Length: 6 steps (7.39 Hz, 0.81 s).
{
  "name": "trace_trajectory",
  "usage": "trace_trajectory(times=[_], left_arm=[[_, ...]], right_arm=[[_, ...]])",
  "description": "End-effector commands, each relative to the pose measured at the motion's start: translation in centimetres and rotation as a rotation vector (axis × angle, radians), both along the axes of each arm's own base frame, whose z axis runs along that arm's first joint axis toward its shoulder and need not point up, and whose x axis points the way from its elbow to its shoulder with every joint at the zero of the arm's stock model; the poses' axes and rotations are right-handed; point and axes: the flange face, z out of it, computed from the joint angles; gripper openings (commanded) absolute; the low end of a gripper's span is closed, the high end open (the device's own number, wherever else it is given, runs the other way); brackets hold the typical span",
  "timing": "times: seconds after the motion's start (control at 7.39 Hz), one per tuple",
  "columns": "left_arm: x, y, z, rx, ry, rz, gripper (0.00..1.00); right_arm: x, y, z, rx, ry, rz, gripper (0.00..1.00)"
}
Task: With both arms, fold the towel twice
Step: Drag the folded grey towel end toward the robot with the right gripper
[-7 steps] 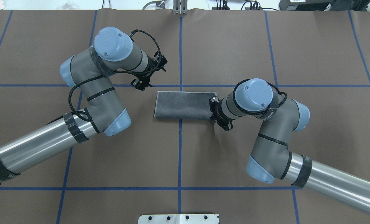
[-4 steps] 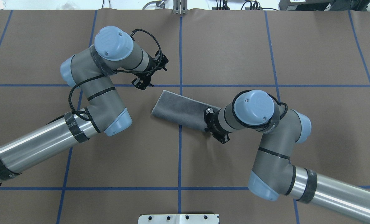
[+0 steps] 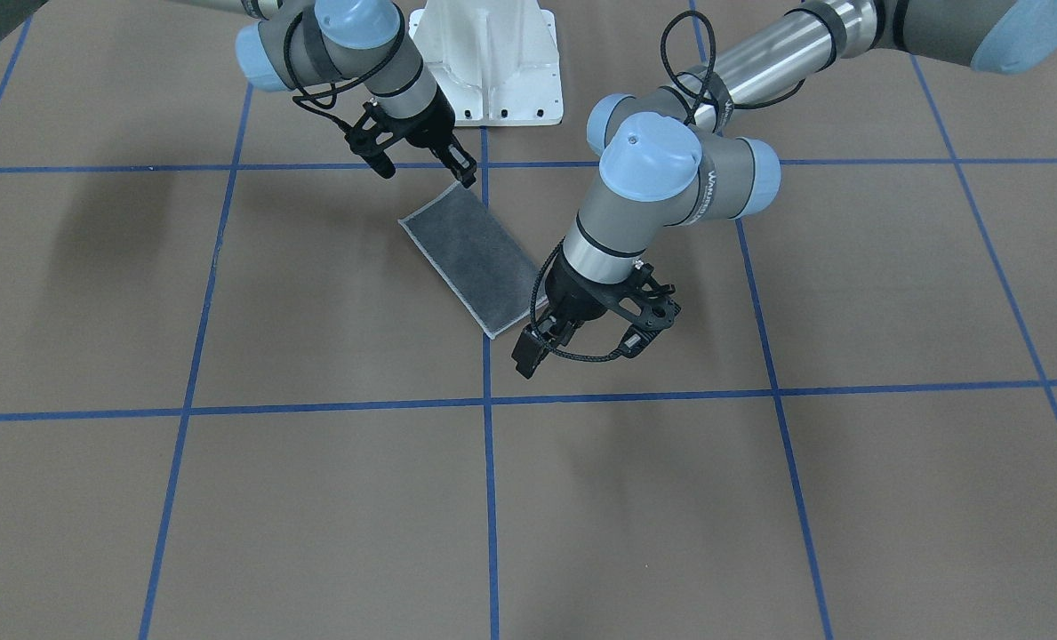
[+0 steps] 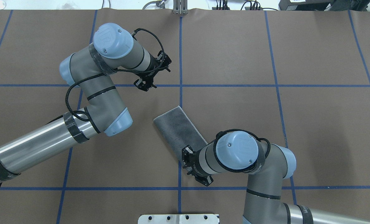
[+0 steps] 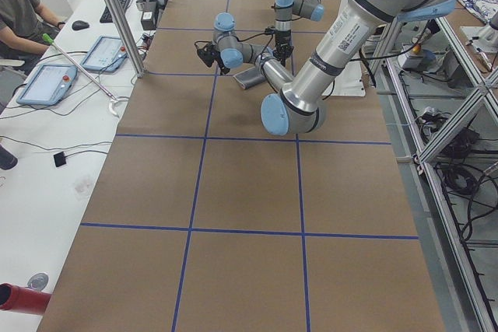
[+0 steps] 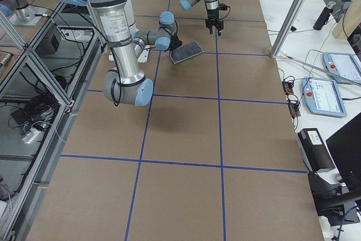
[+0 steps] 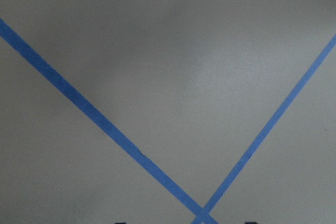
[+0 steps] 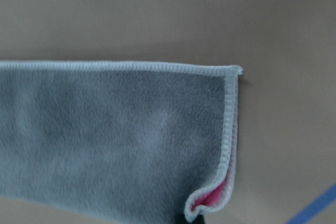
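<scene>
The towel (image 4: 178, 130) lies as a narrow strip, dark grey face up, slanted across the centre tape line (image 3: 475, 253). My right gripper (image 4: 185, 157) is shut on the corner of the strip's end nearest the robot (image 3: 461, 180). In the right wrist view that corner of the towel (image 8: 115, 129) curls up and shows its pink inner face (image 8: 212, 199). My left gripper (image 4: 154, 74) hangs open with nothing in it, beyond the towel's far end (image 3: 581, 342). The left wrist view holds only brown table and a tape crossing (image 7: 202, 216).
Blue tape lines (image 4: 228, 85) divide the brown table cover into squares. The white pedestal base (image 3: 484, 71) stands at the robot's edge. A side desk with tablets (image 5: 47, 83) and a seated person (image 5: 15, 1) runs along the table's far side.
The right gripper has dragged its end of the towel toward the robot, swinging the strip from level to a steep slant. The left arm has barely moved.
</scene>
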Motion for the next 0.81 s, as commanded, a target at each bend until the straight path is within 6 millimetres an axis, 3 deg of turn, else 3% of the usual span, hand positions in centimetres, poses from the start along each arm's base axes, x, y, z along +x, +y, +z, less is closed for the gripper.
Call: trace_trajectory(times=[0.0,0.14,0.27,0.41,0.54,0.68], left_arm=[[-0.2,1.4,-1.0,-0.034,0.039,0.007,0.80],[-0.5,2.5,-1.1,-0.042,0.055,-0.001,0.80],[0.0,6.0,0.7,-0.035,0.050,0.027,0.79],[1.7,8.6,2.8,0.000,0.007,-0.011,0.72],[3.9,10.8,3.5,-0.003,-0.031,0.009,0.64],[4.2,11.1,3.9,-0.016,-0.071,0.018,0.61]], right_arm=[[2.7,-4.1,-0.5,0.007,-0.015,0.062,1.00],[5.2,-8.0,-0.1,0.010,-0.008,0.130,1.00],[7.1,-11.6,1.0,0.064,0.024,0.168,1.00],[7.7,-14.2,2.9,0.083,0.065,0.189,1.00],[8.2,-16.1,4.2,0.074,0.089,0.213,1.00],[8.6,-16.6,4.3,0.073,0.093,0.222,1.00]])
